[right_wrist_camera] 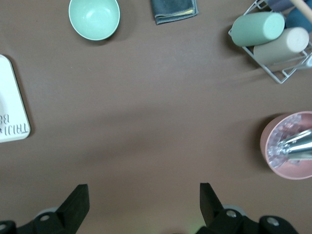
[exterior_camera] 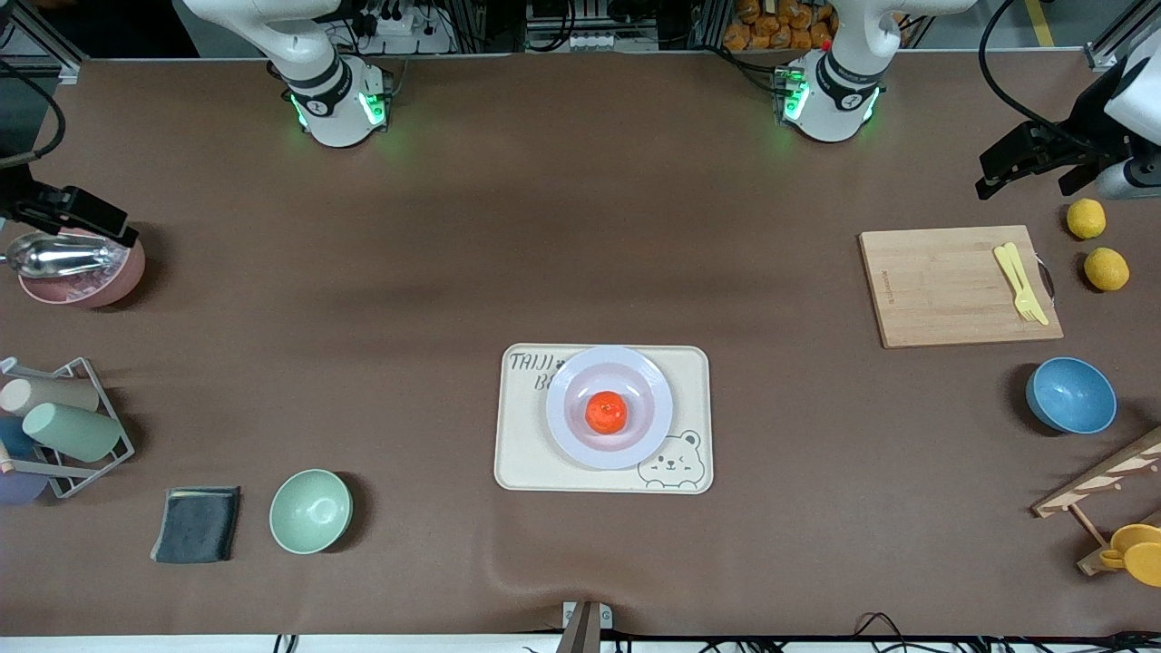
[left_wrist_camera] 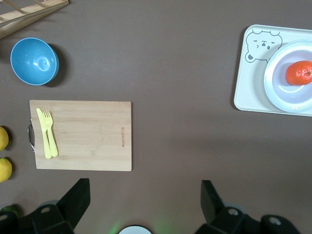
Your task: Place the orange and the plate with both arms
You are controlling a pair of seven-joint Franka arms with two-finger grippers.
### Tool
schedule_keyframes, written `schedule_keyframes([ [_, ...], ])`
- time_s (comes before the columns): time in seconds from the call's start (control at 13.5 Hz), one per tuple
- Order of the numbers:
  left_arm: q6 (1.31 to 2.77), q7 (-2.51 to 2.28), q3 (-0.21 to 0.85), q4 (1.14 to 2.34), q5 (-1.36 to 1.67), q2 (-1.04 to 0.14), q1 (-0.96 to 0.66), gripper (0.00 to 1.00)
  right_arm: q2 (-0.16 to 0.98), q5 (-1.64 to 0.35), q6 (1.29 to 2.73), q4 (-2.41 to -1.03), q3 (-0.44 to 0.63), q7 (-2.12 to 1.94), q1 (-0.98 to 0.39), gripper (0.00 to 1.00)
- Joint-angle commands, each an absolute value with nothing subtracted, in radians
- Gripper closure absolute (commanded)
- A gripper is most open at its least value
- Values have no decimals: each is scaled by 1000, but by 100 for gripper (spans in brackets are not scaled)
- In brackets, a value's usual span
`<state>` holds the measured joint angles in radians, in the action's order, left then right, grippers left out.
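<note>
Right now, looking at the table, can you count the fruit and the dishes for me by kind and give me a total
orange: 1
lemons: 2
plate: 1
bowls, green, blue, pink: 3
tray: 1
Total: 8

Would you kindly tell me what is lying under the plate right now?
The plate, holding the orange, rests on a cream bear-printed tray. It covers part of the tray's lettering, so the full wording cannot be read.
</note>
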<state>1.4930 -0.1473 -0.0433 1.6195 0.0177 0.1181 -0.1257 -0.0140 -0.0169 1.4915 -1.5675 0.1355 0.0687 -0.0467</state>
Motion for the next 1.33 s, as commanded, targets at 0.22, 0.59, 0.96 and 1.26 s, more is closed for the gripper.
schedule_keyframes([
  [0.22,1479,-158,-43,1609,15,127,-120,0,-43,-2,1483,-1578,17,15,60,0],
  [0.59,1479,-147,-44,1589,15,118,-120,0,-54,-2,1479,-1580,11,-4,38,0],
  [0.96,1470,-147,-43,1589,14,115,-120,0,-54,-5,1482,-1580,6,-8,35,0],
  [1.26,1427,-146,-38,1569,-8,117,-121,0,-60,-14,1485,-1574,-3,2,20,0],
])
